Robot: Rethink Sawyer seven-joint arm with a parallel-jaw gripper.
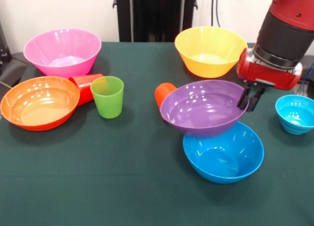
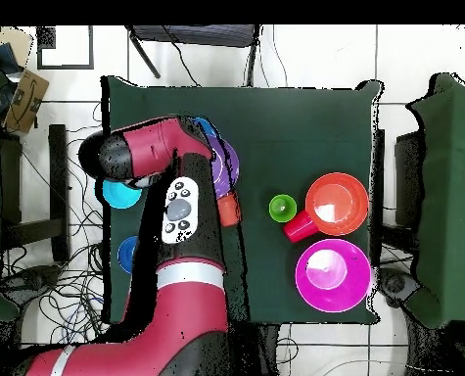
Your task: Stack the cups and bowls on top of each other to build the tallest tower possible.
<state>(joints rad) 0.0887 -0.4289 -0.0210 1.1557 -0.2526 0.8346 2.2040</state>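
Overhead, the red arm (image 2: 167, 284) covers most of the purple bowl (image 2: 228, 162) and blue bowl (image 2: 205, 125) — only slivers show. In front, the purple bowl hides the orange cup (image 1: 163, 93) (just its base visible).

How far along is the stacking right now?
Early. Nothing looks finished: the gripper is shut on the rim of the large glossy purple plastic bowl, which sits tilted over the large blue plastic bowl. Left loose: the pink bowl, yellow bowl, orange bowl, small cyan bowl, lime green cup, and the red cup and orange cup on their sides.
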